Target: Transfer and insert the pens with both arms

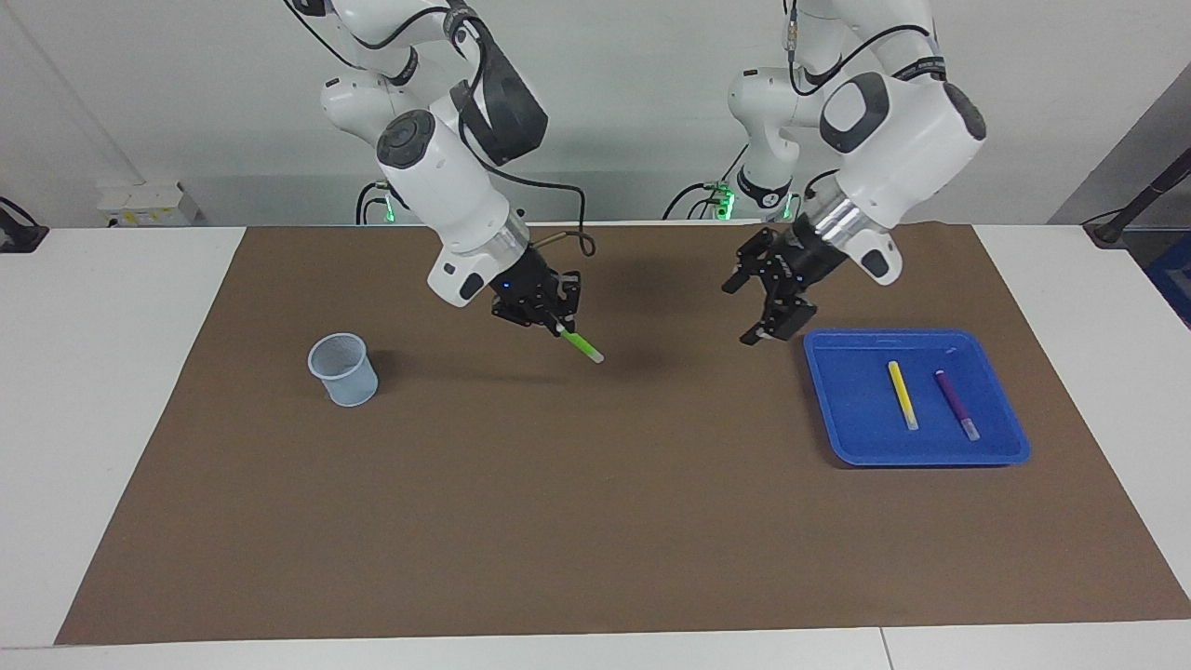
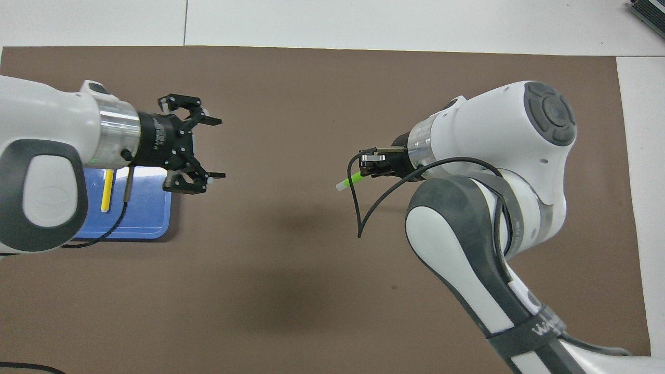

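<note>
My right gripper (image 1: 561,321) is shut on the green pen (image 1: 582,347) and holds it tilted, pale cap end down, above the middle of the brown mat. It also shows in the overhead view (image 2: 371,169) with the green pen (image 2: 352,181) sticking out. My left gripper (image 1: 758,312) is open and empty, raised over the mat just beside the blue tray (image 1: 916,451); it shows in the overhead view (image 2: 218,149) too. The yellow pen (image 1: 903,395) and the purple pen (image 1: 956,404) lie side by side in the tray. From overhead only the yellow pen (image 2: 106,191) shows.
A pale blue mesh cup (image 1: 343,369) stands upright on the mat toward the right arm's end; my right arm hides it from overhead. The brown mat (image 1: 595,521) covers most of the white table. The tray (image 2: 150,218) lies partly under my left arm.
</note>
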`<state>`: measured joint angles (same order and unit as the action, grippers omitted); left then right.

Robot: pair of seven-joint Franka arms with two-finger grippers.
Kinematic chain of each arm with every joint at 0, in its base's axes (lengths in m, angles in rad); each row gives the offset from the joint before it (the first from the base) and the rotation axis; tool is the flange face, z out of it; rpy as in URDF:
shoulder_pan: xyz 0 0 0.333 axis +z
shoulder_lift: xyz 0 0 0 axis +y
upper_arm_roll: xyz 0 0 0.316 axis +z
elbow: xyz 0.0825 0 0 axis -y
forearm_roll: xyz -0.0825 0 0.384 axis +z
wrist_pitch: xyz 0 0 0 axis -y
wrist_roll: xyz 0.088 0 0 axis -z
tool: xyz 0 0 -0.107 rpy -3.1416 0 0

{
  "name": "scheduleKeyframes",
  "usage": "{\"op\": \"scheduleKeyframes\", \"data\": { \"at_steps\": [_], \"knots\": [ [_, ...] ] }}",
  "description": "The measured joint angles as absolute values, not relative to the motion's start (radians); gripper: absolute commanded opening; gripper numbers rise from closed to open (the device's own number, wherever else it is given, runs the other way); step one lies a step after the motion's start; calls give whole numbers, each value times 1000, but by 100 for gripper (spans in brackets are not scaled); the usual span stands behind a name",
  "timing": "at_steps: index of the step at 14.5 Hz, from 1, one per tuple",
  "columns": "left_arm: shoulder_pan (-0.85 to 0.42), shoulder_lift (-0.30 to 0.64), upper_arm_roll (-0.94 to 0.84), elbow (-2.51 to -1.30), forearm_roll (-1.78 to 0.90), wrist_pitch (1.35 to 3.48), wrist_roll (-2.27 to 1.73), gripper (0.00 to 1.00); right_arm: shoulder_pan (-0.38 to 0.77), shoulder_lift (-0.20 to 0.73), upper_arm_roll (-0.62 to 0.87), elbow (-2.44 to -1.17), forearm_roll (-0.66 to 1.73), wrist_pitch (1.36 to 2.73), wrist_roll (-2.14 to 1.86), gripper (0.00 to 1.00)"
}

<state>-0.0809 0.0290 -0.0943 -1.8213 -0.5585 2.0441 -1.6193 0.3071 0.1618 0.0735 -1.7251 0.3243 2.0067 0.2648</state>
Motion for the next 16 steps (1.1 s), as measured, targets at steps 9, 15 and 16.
{"op": "scheduleKeyframes", "data": {
  "at_steps": [9,15,16],
  "knots": [
    [8,6,-103,-1803,-397,2067,-1545,100,196,71,72,-1753,-50,1832,141,0],
    [31,4,-89,-1794,-297,2047,-1246,100,71,-5,69,-1827,-73,1831,-48,0],
    [50,3,-89,-1794,-293,2035,-1177,100,71,-15,70,-1841,-85,1831,-48,0]
  ]
}}
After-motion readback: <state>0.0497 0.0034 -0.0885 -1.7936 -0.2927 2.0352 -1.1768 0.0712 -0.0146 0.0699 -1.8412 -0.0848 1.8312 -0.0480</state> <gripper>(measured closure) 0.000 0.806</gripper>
